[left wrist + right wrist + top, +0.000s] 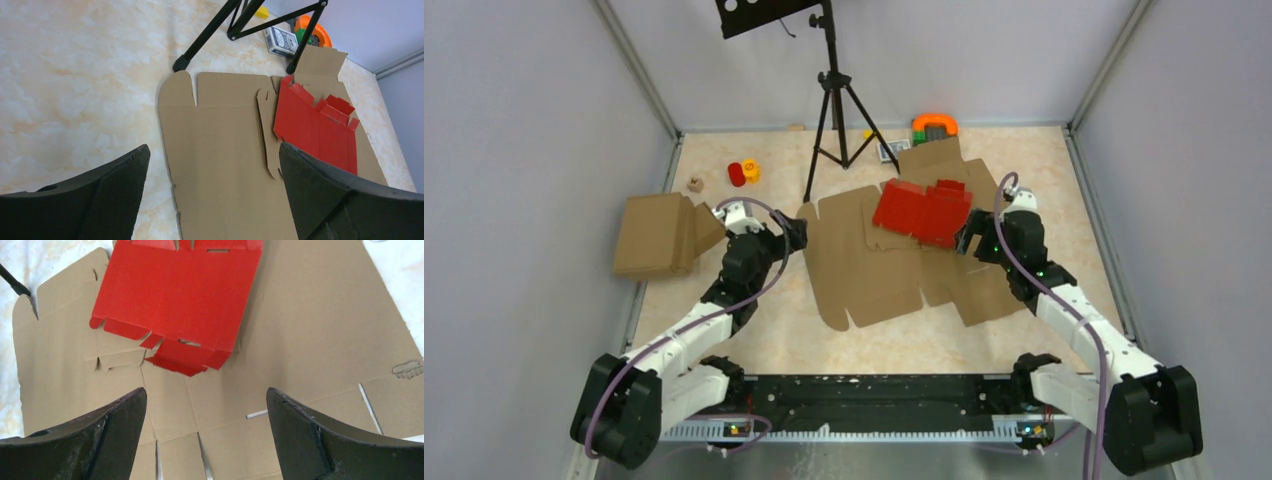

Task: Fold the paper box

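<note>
Item: paper box [922,212] — bright red thin card, lying nearly flat with its flaps open on top of the brown cardboard sheet [874,275]. It is likely handling as light, springy and easily creased, and sliding readily, so a free flap edge is looking the best hold. Left gripper [792,234] and right gripper [969,238] are hovering spread wide, gripping nothing — the right just beside the box.
</note>
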